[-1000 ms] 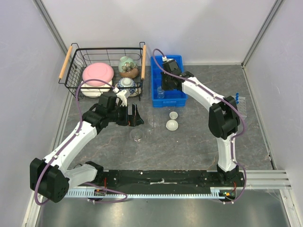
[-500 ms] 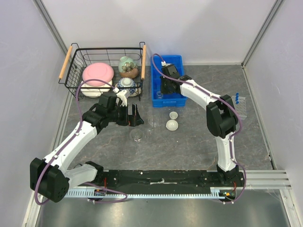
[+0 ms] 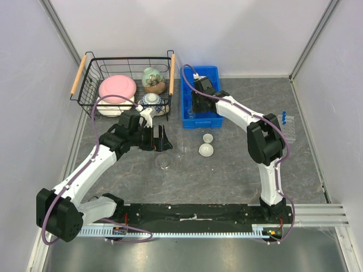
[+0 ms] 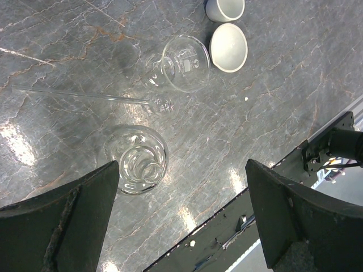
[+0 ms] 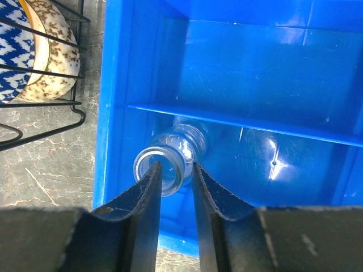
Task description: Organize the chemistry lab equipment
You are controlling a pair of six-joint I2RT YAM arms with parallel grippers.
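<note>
On the table (image 3: 238, 170), the blue bin (image 5: 116, 85) holds a flask (image 5: 187, 140) in its near compartment. The right gripper (image 5: 177, 170) sits at its mouth, jaws slightly parted; I cannot tell if they grip. The left gripper (image 4: 181, 175), jaws wide apart, hangs over a standing flask (image 4: 136, 164). Near it lie a tipped flask (image 4: 182, 63) and two dishes (image 4: 229, 47); the tubes (image 3: 287, 122) are far right.

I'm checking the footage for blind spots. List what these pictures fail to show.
- Right claw on the flask: right wrist view, fingertips overlap its rim, so contact is unclear; in the top view the right arm covers it.
- Blue-capped tubes: top view, too small to count, partly behind the right arm.
- Glass rod: clear from the left wrist, too faint from above.
</note>
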